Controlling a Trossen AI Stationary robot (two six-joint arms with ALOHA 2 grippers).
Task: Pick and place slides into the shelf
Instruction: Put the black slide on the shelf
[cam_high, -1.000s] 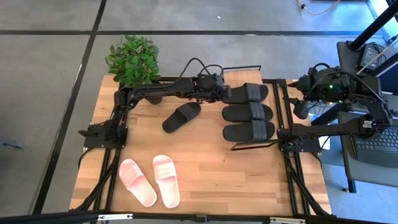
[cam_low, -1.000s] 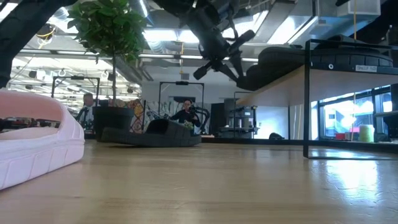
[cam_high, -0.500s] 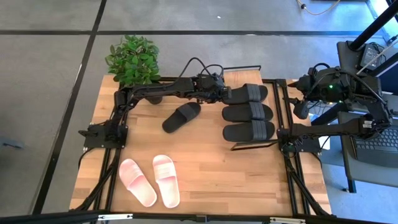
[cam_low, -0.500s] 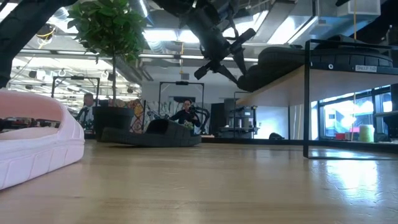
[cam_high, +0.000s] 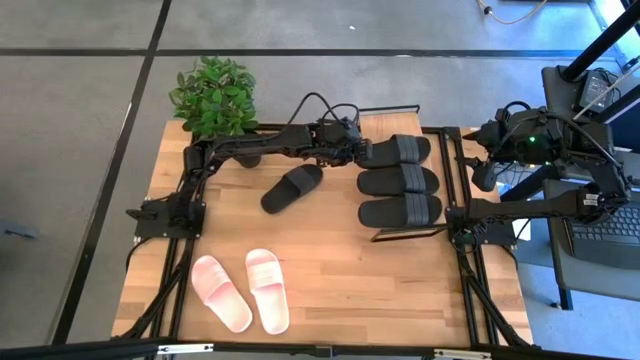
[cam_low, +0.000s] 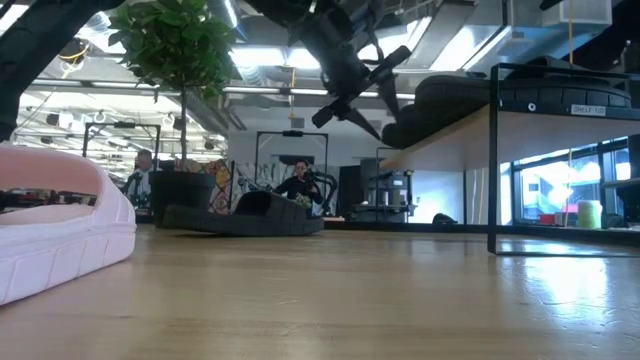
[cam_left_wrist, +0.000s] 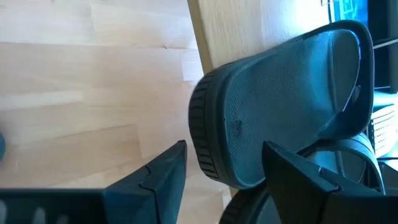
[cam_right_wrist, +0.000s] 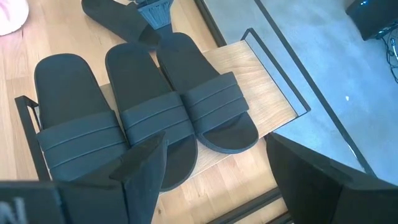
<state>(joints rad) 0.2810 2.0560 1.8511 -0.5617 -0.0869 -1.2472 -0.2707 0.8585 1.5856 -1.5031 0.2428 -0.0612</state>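
Note:
Three black slides lie side by side on the shelf (cam_high: 452, 165), soles down: the far one (cam_high: 397, 149), the middle one (cam_high: 400, 180) and the near one (cam_high: 402, 210). My left gripper (cam_high: 357, 152) is open at the far slide's heel (cam_left_wrist: 214, 124), which juts past the board's left edge, with one finger on each side. A fourth black slide (cam_high: 292, 187) and two pink slides (cam_high: 222, 292) (cam_high: 268, 290) lie on the table. My right gripper (cam_right_wrist: 227, 186) hangs open, raised at the shelf's right side. My left gripper has its fingers on either side of the far slide's heel (cam_left_wrist: 214, 124), slanting down from the table's left. One finger (cam_left_wrist: 165, 174) stands clear of it. Whether the other finger (cam_left_wrist: 292, 180) touches the slide, I cannot tell. The slide rests on the shelf board.
A potted plant (cam_high: 213, 95) stands at the table's far left corner. The shelf's thin black frame (cam_low: 492, 160) rises at the right. Bare tabletop lies between the pink slides and the shelf.
My left gripper has opened and let go of the far slide's heel, staying where it was. The slide stays on the shelf board.

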